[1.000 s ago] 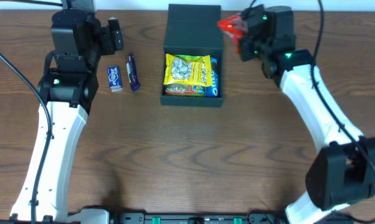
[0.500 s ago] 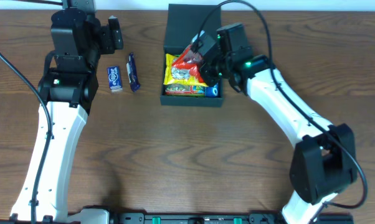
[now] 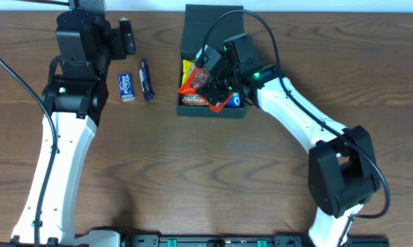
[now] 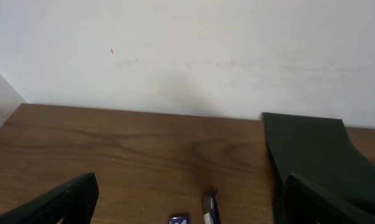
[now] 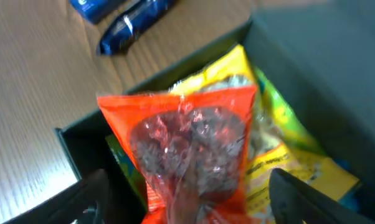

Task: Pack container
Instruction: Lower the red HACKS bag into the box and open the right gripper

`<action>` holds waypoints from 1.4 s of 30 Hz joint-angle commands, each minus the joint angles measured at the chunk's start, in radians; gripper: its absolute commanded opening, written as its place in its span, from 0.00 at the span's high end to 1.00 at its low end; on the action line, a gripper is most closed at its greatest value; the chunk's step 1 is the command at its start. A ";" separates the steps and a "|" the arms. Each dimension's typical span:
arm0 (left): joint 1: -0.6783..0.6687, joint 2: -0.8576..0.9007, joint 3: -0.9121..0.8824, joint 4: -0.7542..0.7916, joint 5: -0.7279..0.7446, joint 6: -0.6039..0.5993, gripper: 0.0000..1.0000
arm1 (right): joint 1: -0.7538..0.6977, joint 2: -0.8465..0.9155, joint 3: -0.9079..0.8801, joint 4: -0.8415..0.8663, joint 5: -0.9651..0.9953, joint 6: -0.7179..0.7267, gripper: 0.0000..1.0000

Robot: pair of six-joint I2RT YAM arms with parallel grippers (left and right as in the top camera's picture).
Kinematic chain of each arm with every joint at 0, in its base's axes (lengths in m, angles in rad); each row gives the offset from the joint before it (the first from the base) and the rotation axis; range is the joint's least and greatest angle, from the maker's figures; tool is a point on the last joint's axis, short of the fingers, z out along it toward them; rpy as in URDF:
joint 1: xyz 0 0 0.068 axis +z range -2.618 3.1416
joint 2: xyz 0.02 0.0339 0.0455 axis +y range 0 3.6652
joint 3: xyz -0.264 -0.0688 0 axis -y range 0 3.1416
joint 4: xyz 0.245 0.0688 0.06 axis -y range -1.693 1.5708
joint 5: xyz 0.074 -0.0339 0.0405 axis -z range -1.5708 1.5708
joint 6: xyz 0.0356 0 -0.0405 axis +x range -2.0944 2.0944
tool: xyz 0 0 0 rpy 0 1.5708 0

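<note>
1. Sitting at the table's (image 3: 193, 171) far edge, your container (image 3: 212, 31) stands open, a yellow packet (image 5: 287, 168) inside.
2. Your right gripper (image 3: 211, 81) spreads wide over it, a red packet (image 5: 187, 155) between its fingers.
3. Your left gripper (image 4: 184, 202) gapes empty near two blue snacks (image 3: 126, 87).

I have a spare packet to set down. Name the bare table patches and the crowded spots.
Free: the wide front stretch of the table, below the container; also the strip between the blue snack bars and the container's left wall. Crowded: the container, with the right gripper over a red packet; the corner by the left gripper.
</note>
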 commanded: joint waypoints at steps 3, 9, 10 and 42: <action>0.004 -0.018 0.013 0.001 -0.011 0.022 0.05 | 0.002 -0.108 0.007 0.013 -0.019 0.020 0.99; 0.004 -0.018 0.013 0.000 -0.011 0.022 0.05 | -0.014 -0.076 0.006 0.001 -0.103 0.021 0.99; 0.004 -0.018 0.013 0.001 -0.011 0.022 0.05 | -0.015 -0.064 0.006 -0.002 -0.114 0.021 0.99; 0.004 -0.018 0.013 -0.013 -0.010 0.022 0.05 | -0.075 -0.043 0.027 -0.001 -0.198 0.017 0.99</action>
